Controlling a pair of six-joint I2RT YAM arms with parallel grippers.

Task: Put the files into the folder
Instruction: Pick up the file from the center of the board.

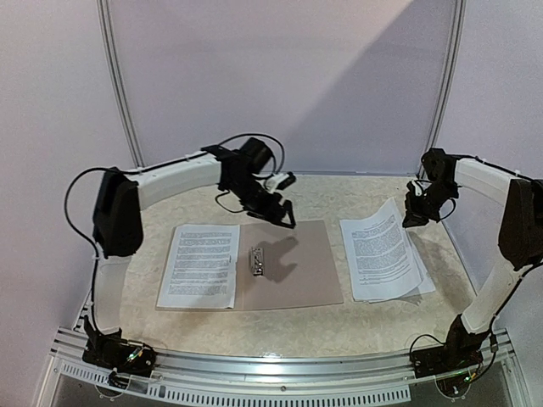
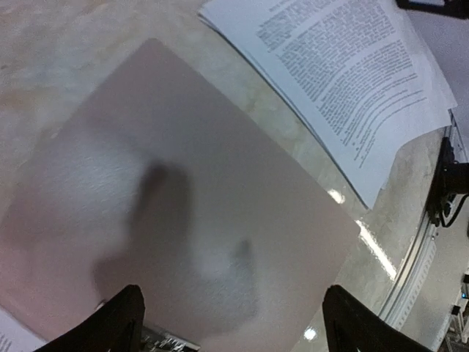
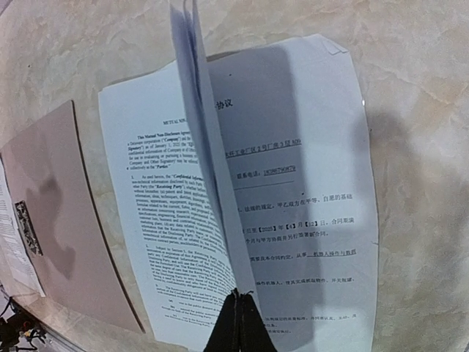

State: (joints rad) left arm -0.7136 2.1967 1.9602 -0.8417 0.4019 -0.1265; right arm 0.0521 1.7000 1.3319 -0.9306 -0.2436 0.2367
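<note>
Files: white printed stack on the table, just beside the folder at its 3 o'clock. Top sheets are lifted at the stack's 1 o'clock corner, pinched in the clenched right gripper. Folder lies open and flat, mid-table. Metal clip sits at its fold, and a printed sheet lies on its 9 o'clock half. Left gripper hovers over the folder's 12 o'clock edge, jaws wide, grasping nothing.

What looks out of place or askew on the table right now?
The loose files right of the folder lie skewed and fanned, edges not lined up. The top sheets stand lifted on edge, pinched in the shut right end effector. Nothing looks torn or spilled.
</note>
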